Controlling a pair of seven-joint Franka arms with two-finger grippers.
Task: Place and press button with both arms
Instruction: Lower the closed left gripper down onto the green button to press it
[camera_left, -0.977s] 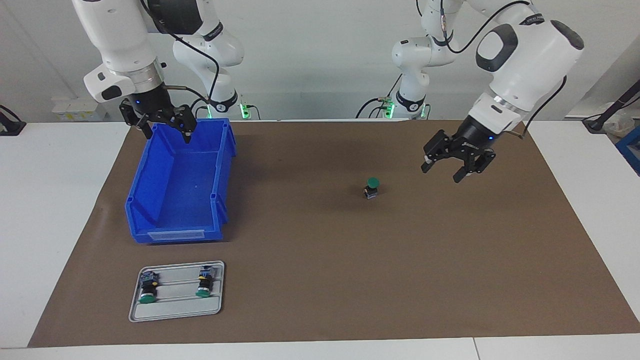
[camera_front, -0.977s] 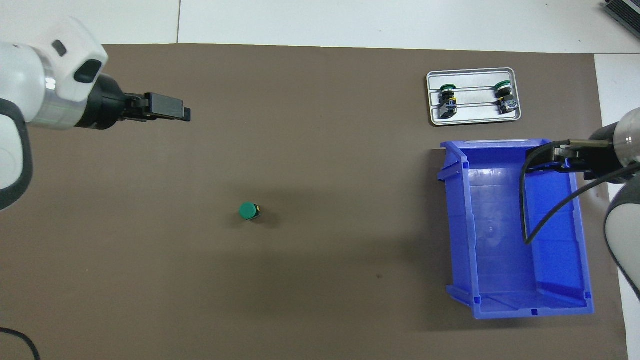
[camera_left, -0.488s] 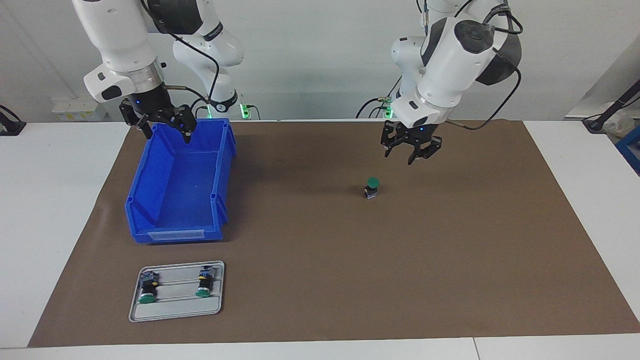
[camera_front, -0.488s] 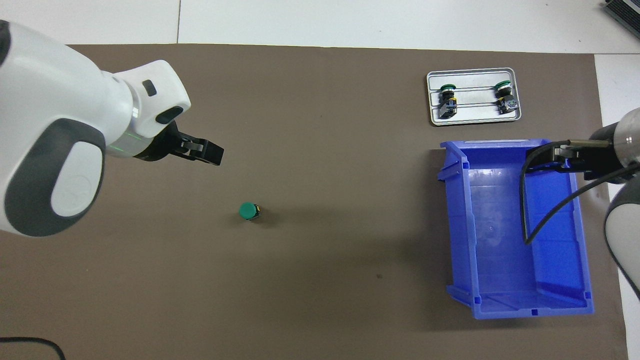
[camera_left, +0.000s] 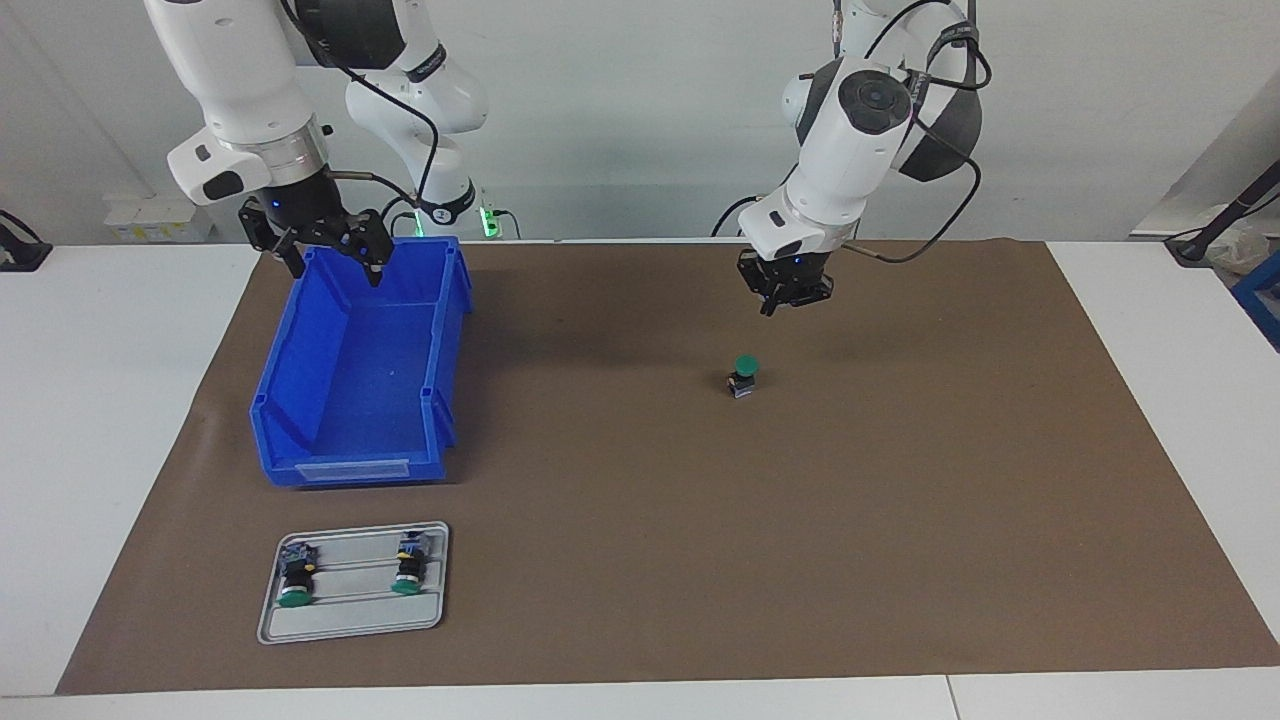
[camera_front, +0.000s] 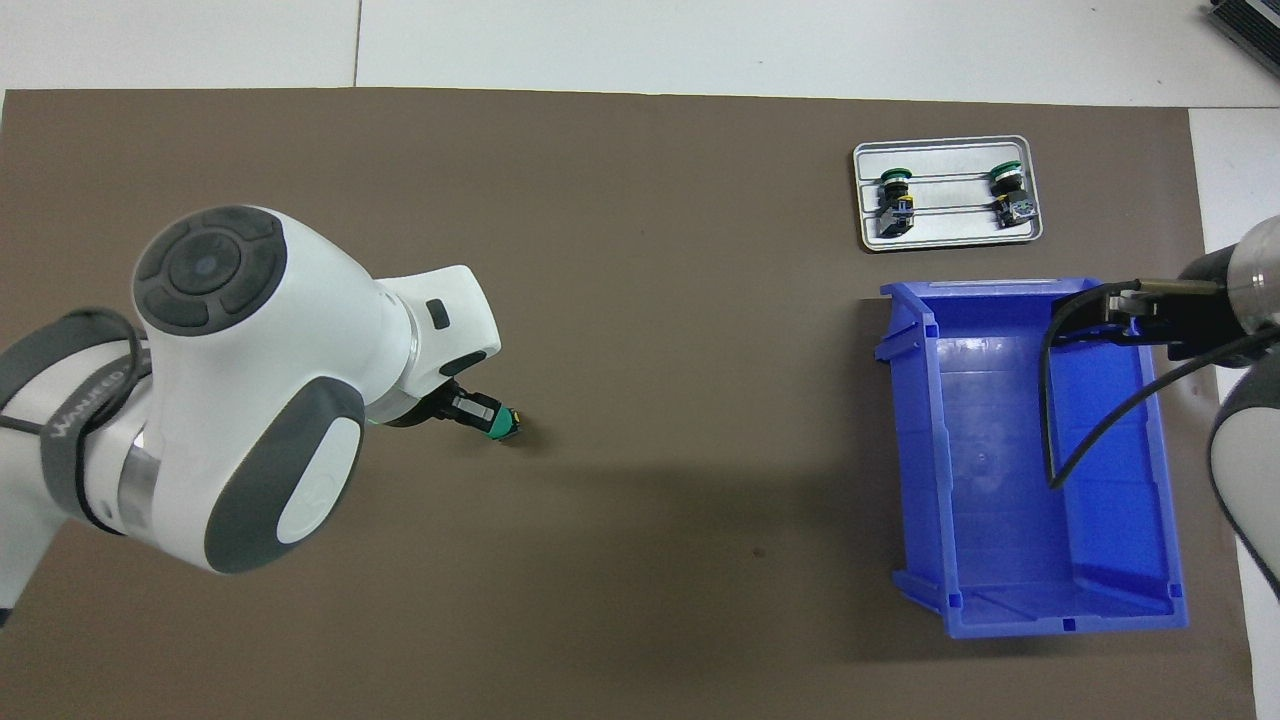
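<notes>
One button (camera_left: 743, 374) stands upright on the brown mat, green cap up; in the overhead view (camera_front: 505, 426) my left gripper partly covers it. My left gripper (camera_left: 785, 306) points down and hangs over the mat right by this button, with a clear gap above the cap; it also shows in the overhead view (camera_front: 478, 411). Two more buttons (camera_left: 293, 582) (camera_left: 408, 572) lie on a grey tray (camera_left: 350, 622). My right gripper (camera_left: 333, 266) is open and empty, and waits over the tray's end of the blue bin (camera_left: 350, 468).
The blue bin (camera_front: 908, 450) is empty and stands toward the right arm's end of the table. The grey tray (camera_front: 950, 232) with its two buttons lies farther from the robots than the bin. The brown mat (camera_left: 900, 520) covers the middle of the table.
My left arm has swung in from its end of the table to hang over the upright button, with the wrist turned downward. The right arm, the bin and the buttons have not moved.
</notes>
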